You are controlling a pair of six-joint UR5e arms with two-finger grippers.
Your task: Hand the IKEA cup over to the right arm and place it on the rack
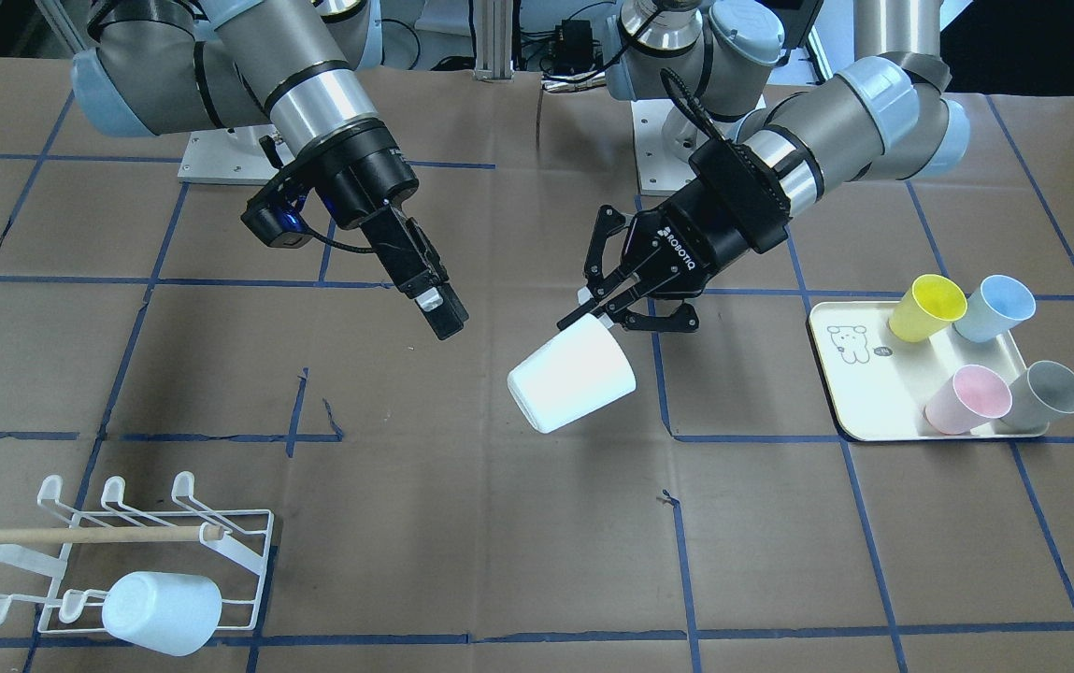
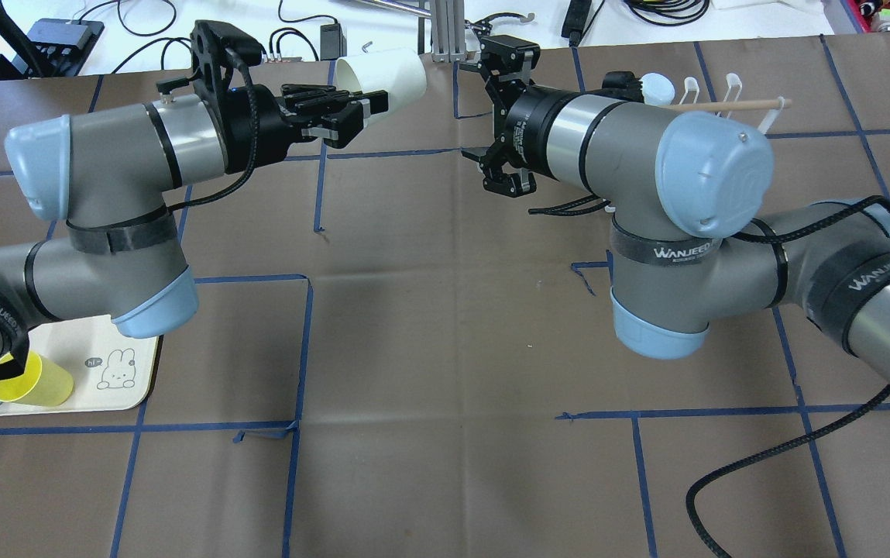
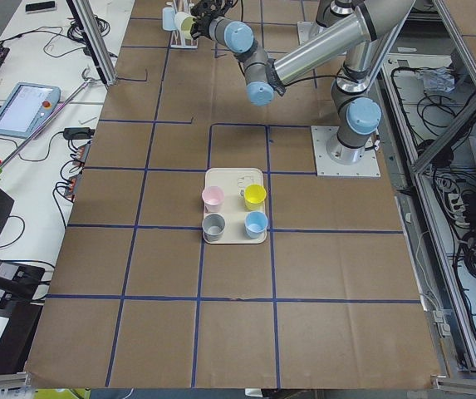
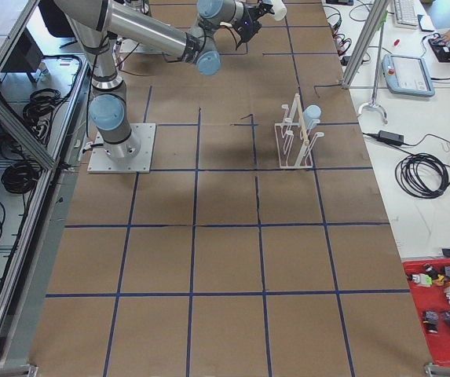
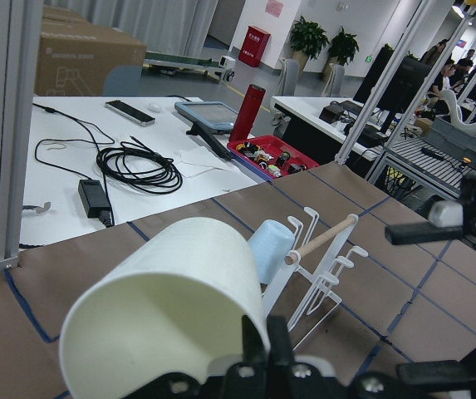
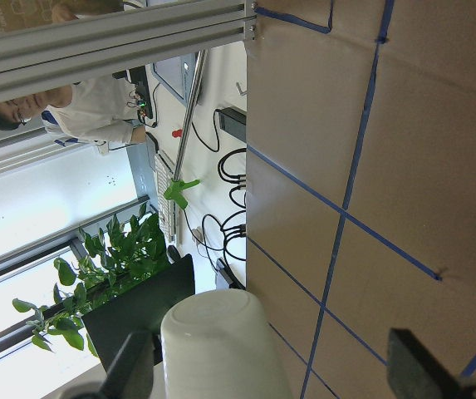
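Robotics laboratory within an open-plan office. The right arm (image 4: pixel 146 31) and left arm (image 3: pixel 321 50) are bolted through base plates (image 4: pixel 142 161) to a bench (image 1: pixel 499 561) covered in brown paper and gridded with blue tape (image 1: pixel 683 579). Aluminium framing (image 5: pixel 5 133), teach pendants (image 3: pixel 23 109), loose cables (image 5: pixel 138 162) and a red parts bin (image 4: pixel 435 345) surround it. Beyond stand desks (image 5: pixel 321 108), cardboard boxes (image 5: pixel 80 58), potted plants (image 5: pixel 308 37) and a seated person (image 6: pixel 96 108).
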